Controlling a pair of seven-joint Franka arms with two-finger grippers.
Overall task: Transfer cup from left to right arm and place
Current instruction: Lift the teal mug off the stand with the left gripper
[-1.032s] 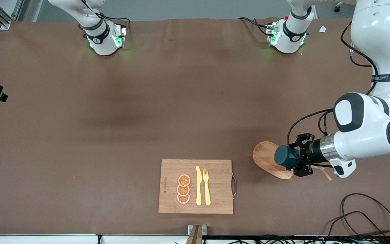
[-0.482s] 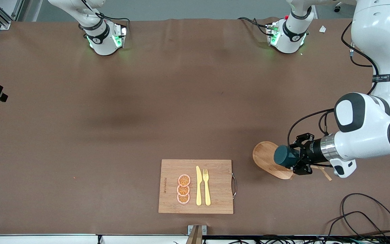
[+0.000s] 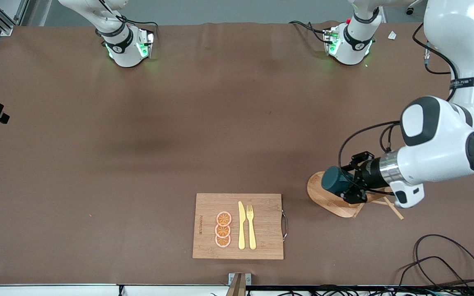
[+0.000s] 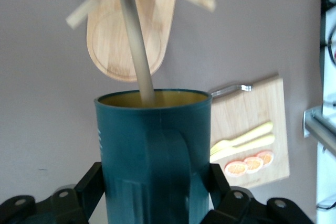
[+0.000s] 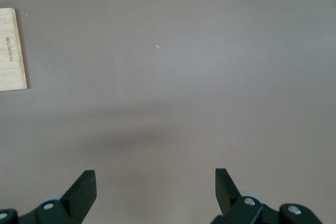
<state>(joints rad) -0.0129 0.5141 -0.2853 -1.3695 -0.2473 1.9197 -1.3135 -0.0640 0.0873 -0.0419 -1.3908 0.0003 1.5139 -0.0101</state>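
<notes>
**Cup lifts off the peg rack**

Since a moment ago, the left gripper (image 3: 346,186) has carried the cup (image 3: 332,180) up along the wooden peg rack (image 3: 332,202) — fingers clamped on it, peg tip at its mouth. The right gripper (image 5: 155,187) waits, spread open, over bare table (image 3: 97,135).

Peg rack (image 3: 338,199) crowds the cup (image 3: 332,181); cutting board nearby.

One cup (image 3: 332,181), one peg rack (image 3: 335,202), one cutting board (image 3: 261,226), three orange slices (image 3: 223,230), one knife (image 3: 241,226), one fork (image 3: 251,227).
</notes>
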